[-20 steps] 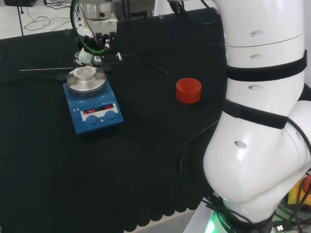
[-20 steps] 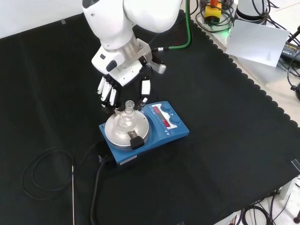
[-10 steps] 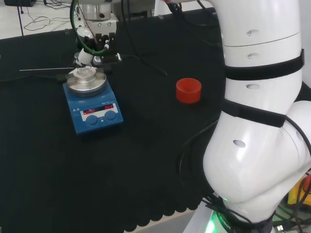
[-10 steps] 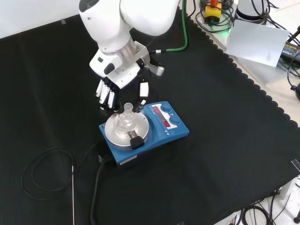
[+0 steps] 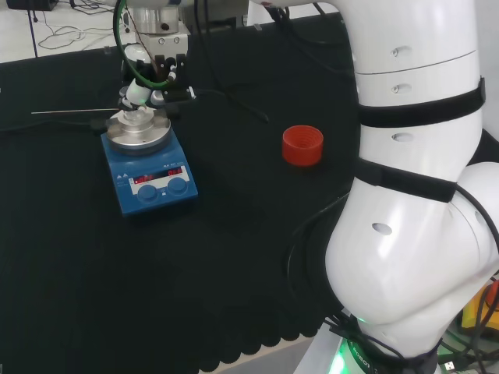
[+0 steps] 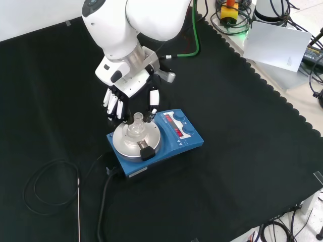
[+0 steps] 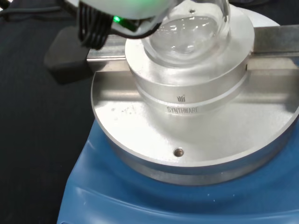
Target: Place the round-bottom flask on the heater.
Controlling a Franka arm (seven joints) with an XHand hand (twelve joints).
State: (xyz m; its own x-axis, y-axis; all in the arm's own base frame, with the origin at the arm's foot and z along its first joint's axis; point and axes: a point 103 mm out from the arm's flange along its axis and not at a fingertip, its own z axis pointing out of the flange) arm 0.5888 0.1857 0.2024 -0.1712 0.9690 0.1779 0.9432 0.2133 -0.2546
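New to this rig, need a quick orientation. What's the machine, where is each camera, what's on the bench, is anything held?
It is one white robot arm ending in a black and white hand with fingers instead of a gripper. The head view looks over the arm from behind its base, so the big white shapes at its right are the arm's own links. The front view looks down at the black cloth from the opposite side. The wrist view sits by the palm and shows things close up.

On the cloth stands a blue heater with a round metal block on top. A clear flask sits in that block; the wrist view shows its bulb seated there. A red ring stand stands apart, with nothing on it.

The hand hangs just behind the flask, fingers relaxed, holding nothing.
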